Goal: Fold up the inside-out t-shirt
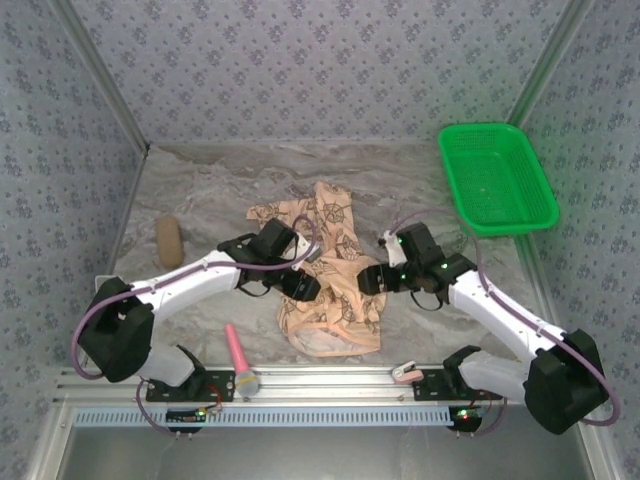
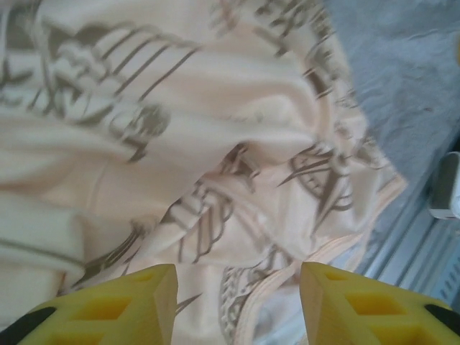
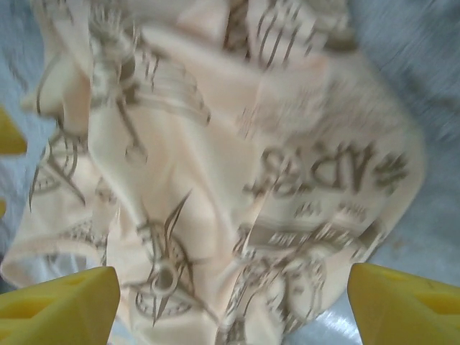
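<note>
The inside-out t-shirt (image 1: 330,270) lies crumpled in a heap at the middle of the table, peach-tan with dark compass prints. My left gripper (image 1: 300,285) hovers over its left side and my right gripper (image 1: 372,280) over its right side, facing each other. In the left wrist view the t-shirt (image 2: 215,144) spreads below the left gripper (image 2: 238,305), whose yellow fingers (image 2: 122,305) stand apart over a ribbed hem with nothing clamped. In the right wrist view the t-shirt (image 3: 230,165) lies under the right gripper (image 3: 233,309), whose fingers (image 3: 61,305) stand wide apart and hold nothing.
A green plastic basket (image 1: 495,178) stands at the back right. A brown lump (image 1: 169,240) lies at the left. A pink-handled tool (image 1: 240,358) and a small white piece (image 1: 405,372) rest near the front rail. Patterned walls close in on three sides.
</note>
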You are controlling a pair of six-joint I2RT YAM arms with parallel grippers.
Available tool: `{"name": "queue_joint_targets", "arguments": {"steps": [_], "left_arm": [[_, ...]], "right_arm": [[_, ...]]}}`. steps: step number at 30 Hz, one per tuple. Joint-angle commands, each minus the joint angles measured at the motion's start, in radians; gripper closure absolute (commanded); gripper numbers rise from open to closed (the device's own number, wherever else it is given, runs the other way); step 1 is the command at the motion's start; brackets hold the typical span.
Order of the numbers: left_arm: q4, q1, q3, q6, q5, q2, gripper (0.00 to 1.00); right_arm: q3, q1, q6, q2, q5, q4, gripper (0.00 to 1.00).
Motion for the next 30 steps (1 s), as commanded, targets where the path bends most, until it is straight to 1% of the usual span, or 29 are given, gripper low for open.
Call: {"name": "queue_joint_targets", "arguments": {"steps": [1, 2, 3, 4, 5, 6, 7, 9, 11, 14, 17, 21, 25, 26, 27, 28, 29, 30], "left_arm": [[-0.033, 0.008, -0.016, -0.053, -0.115, -0.003, 0.51], [-0.034, 0.045, -0.009, -0.12, -0.126, -0.001, 0.5], [-0.02, 0.101, -0.012, -0.192, -0.103, -0.001, 0.5], [0.02, 0.17, -0.025, -0.283, -0.06, -0.002, 0.51], [0.079, 0.218, -0.037, -0.35, -0.023, -0.008, 0.51], [0.116, 0.235, -0.039, -0.384, -0.019, -0.015, 0.51], [0.135, 0.238, -0.029, -0.41, -0.047, -0.024, 0.5], [0.138, 0.239, 0.001, -0.492, -0.102, -0.03, 0.39], [0.114, 0.241, 0.042, -0.527, -0.133, -0.005, 0.33], [0.051, 0.244, 0.099, -0.544, -0.166, 0.074, 0.32], [-0.014, 0.245, 0.142, -0.568, -0.204, 0.147, 0.33], [-0.049, 0.245, 0.171, -0.593, -0.238, 0.222, 0.36], [-0.042, 0.241, 0.17, -0.609, -0.231, 0.262, 0.47], [-0.043, 0.236, 0.17, -0.605, -0.231, 0.262, 0.56], [-0.041, 0.235, 0.173, -0.597, -0.229, 0.26, 0.69], [-0.043, 0.236, 0.18, -0.58, -0.223, 0.259, 0.87], [-0.062, 0.237, 0.192, -0.563, -0.228, 0.254, 0.95], [-0.077, 0.24, 0.205, -0.547, -0.24, 0.245, 1.0]], "right_arm": [[-0.017, 0.015, 0.066, 0.012, 0.011, -0.016, 0.16], [-0.01, 0.019, 0.079, 0.023, 0.011, -0.001, 0.17], [-0.005, 0.023, 0.083, 0.03, 0.012, 0.008, 0.18], [0.004, 0.029, 0.081, 0.04, 0.013, 0.018, 0.18], [0.013, 0.036, 0.075, 0.049, 0.022, 0.026, 0.18], [0.021, 0.041, 0.069, 0.058, 0.031, 0.027, 0.18], [0.036, 0.045, 0.063, 0.07, 0.042, 0.025, 0.18], [0.063, 0.056, 0.054, 0.091, 0.057, 0.011, 0.18], [0.083, 0.067, 0.044, 0.106, 0.072, 0.005, 0.17], [0.091, 0.075, 0.027, 0.118, 0.109, 0.009, 0.16], [0.107, 0.075, 0.02, 0.129, 0.12, 0.006, 0.16], [0.115, 0.076, 0.0, 0.14, 0.12, 0.011, 0.16], [0.123, 0.075, -0.006, 0.163, 0.109, 0.01, 0.16], [0.124, 0.077, -0.006, 0.166, 0.103, 0.011, 0.16], [0.123, 0.077, -0.008, 0.167, 0.099, 0.013, 0.16], [0.121, 0.077, -0.013, 0.166, 0.098, 0.017, 0.16], [0.118, 0.077, -0.019, 0.167, 0.107, 0.022, 0.16], [0.116, 0.075, -0.023, 0.168, 0.12, 0.025, 0.16]]}}
